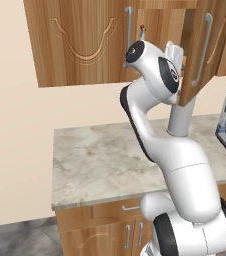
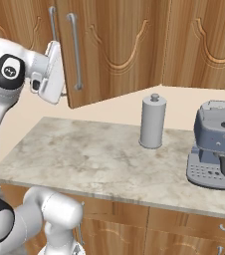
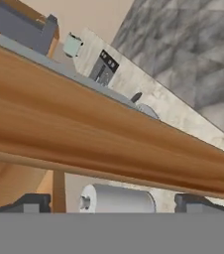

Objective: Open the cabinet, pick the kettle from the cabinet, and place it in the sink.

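I am holding my gripper [image 3: 111,204], fingers apart, against the open cabinet door [image 3: 84,134], with the grey canister [image 3: 119,199] showing below it at the frame's bottom.

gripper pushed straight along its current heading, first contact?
Probably the open wooden cabinet door: in the hand view it stretches right across the open jaws of the gripper. The grey cylindrical canister shows beyond its edge, farther off; depth is hard to judge.
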Motion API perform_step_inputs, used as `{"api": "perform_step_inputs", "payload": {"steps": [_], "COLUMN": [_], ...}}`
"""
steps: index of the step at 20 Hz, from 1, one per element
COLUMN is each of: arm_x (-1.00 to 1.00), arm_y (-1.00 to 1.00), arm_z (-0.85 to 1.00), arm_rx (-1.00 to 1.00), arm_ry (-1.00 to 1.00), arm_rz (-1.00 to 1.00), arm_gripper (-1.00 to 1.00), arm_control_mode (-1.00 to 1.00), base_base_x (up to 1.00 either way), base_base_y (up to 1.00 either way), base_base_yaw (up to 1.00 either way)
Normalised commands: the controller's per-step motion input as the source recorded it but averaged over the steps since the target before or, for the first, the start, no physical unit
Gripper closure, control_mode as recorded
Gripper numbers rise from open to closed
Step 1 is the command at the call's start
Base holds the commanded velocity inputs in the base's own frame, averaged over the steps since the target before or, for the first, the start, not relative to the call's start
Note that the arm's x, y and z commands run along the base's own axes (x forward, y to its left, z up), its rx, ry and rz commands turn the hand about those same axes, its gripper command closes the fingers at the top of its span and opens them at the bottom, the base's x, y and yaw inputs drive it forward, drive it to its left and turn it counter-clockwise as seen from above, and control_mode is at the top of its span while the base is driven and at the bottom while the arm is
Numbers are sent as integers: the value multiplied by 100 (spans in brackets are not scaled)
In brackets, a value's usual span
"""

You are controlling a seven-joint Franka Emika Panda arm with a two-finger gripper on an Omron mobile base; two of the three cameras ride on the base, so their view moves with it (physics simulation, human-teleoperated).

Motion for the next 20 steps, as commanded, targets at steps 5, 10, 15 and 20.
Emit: {"api": "perform_step_inputs", "payload": {"steps": [5, 10, 15, 20], "arm_x": [-33, -34, -34, -31], "arm_y": [-37, -38, -41, -44], "arm_z": [0, 0, 0, 0], "arm_rx": [0, 0, -2, -4], "arm_ry": [-1, 0, 0, 0], "arm_rz": [-18, -18, -14, -10], "arm_gripper": [-100, -100, -100, -100], "arm_control_mode": [-100, -100, -100, -100], "base_base_x": [0, 0, 0, 0], "base_base_y": [0, 0, 0, 0], "base_base_yaw": [0, 0, 0, 0]}}
